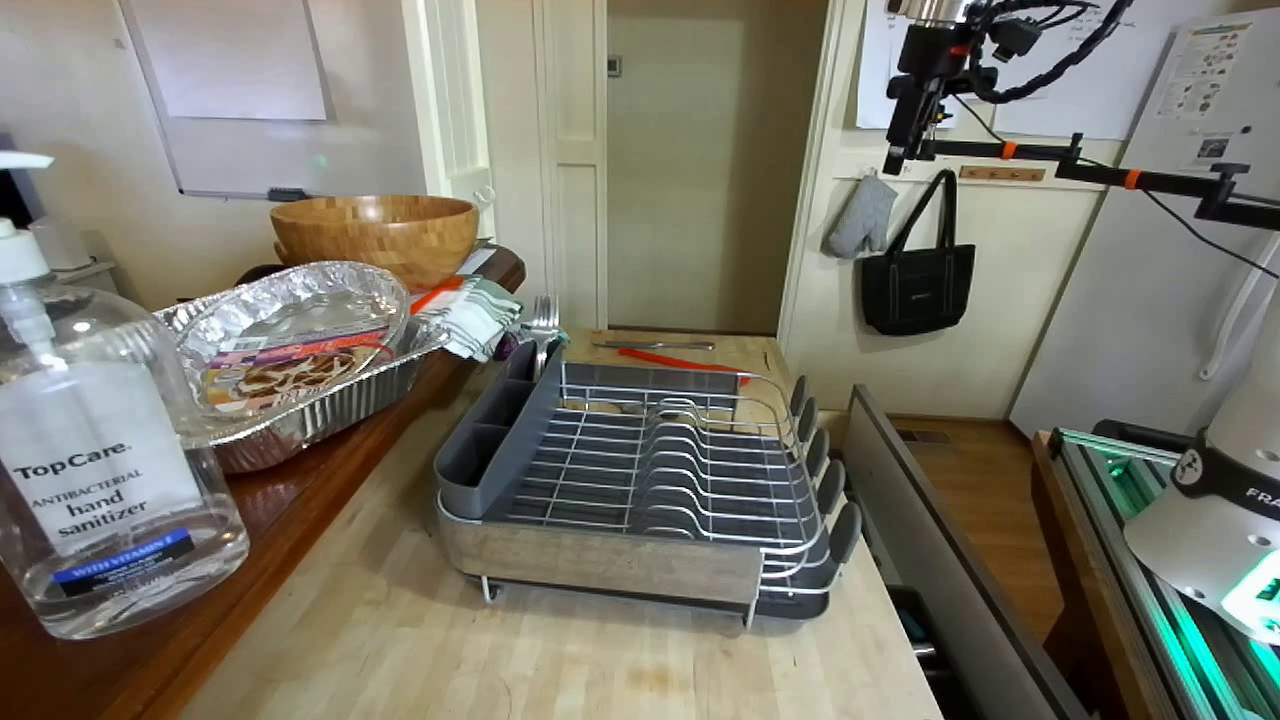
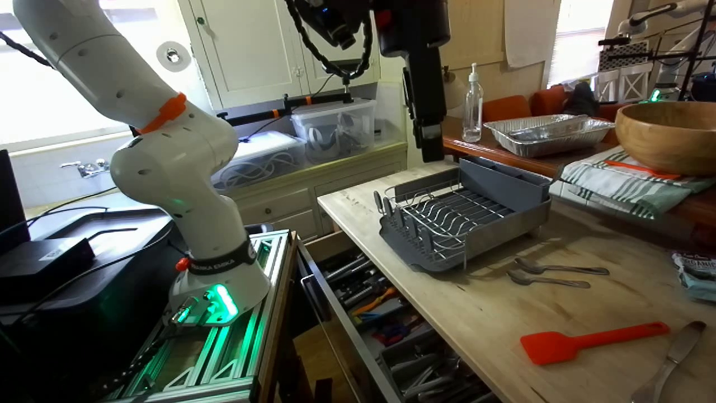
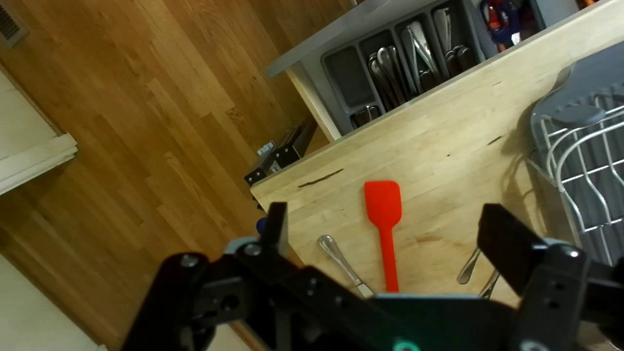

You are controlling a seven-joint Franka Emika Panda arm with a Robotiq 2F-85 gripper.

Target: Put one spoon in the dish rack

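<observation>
Two silver spoons lie side by side on the wooden table, an upper spoon (image 2: 562,268) and a lower spoon (image 2: 548,280), just off one end of the dish rack (image 2: 506,224). In the wrist view only their handle ends (image 3: 468,268) show; a finger hides the rest. The wire rack in its dark grey tray stands on the table (image 1: 620,575); it shows partly at the right of the wrist view (image 3: 597,73). My gripper (image 3: 382,214) is open and empty, high above the table. It also shows in both exterior views (image 1: 895,160) (image 2: 428,148).
A red spatula (image 3: 385,209) and a knife (image 3: 341,258) lie on the table. An open cutlery drawer (image 2: 414,347) is along the table's edge. Forks (image 1: 545,320) stand at the caddy's far end. A foil pan (image 1: 300,410), wooden bowl (image 1: 380,235) and sanitizer bottle (image 1: 110,480) stand alongside.
</observation>
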